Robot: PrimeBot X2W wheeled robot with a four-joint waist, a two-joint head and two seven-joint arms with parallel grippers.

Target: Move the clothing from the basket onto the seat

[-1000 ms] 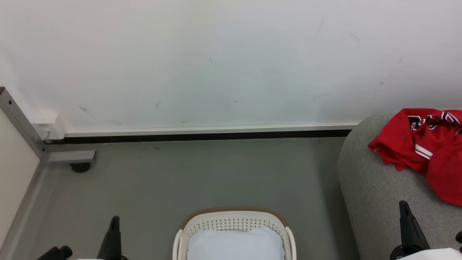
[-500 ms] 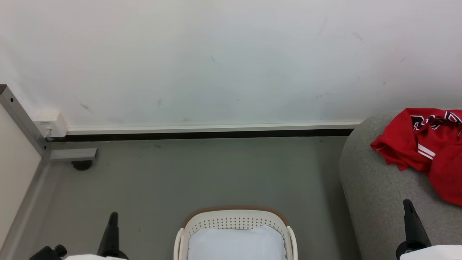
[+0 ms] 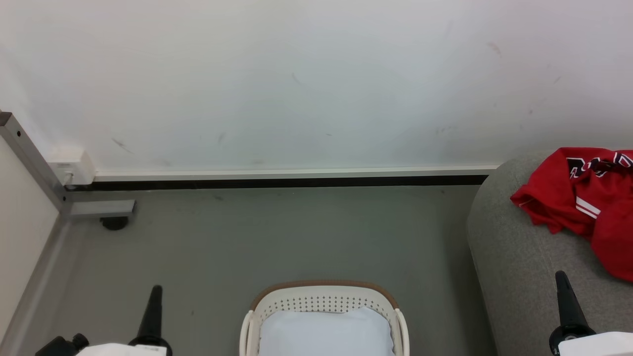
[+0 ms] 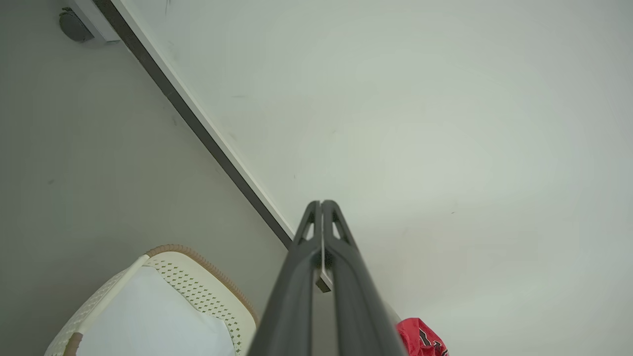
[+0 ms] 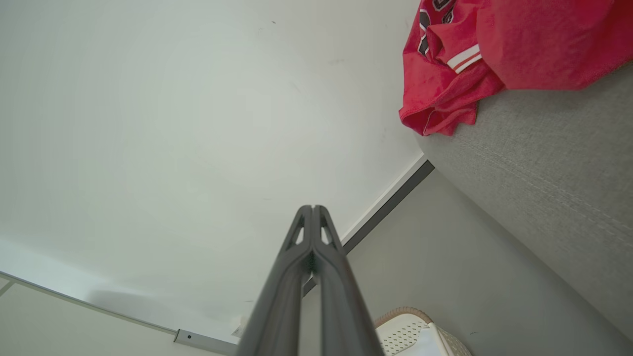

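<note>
The red clothing (image 3: 586, 207) with white stripes and dark lettering lies bunched on the grey seat (image 3: 514, 257) at the right; it shows again in the right wrist view (image 5: 470, 54) on the seat (image 5: 544, 163). At the bottom centre stands the white basket (image 3: 324, 301) with a brown rim, holding a pale white-blue cushion (image 3: 326, 333). My left gripper (image 3: 156, 289) is shut and empty over the floor left of the basket. My right gripper (image 3: 560, 275) is shut and empty over the seat, below the clothing. Both wrist views show each pair of fingers pressed together (image 4: 321, 203) (image 5: 313, 208).
A white wall with a pale baseboard (image 3: 292, 174) runs across the back. A grey metal frame post (image 3: 29, 160) with a foot (image 3: 113, 222) stands at the left. Grey floor (image 3: 277, 237) lies between the wall, the basket and the seat.
The whole head view has shifted slightly, so the camera moved. Both grippers sit a little higher in it. The clothing and basket lie as before.
</note>
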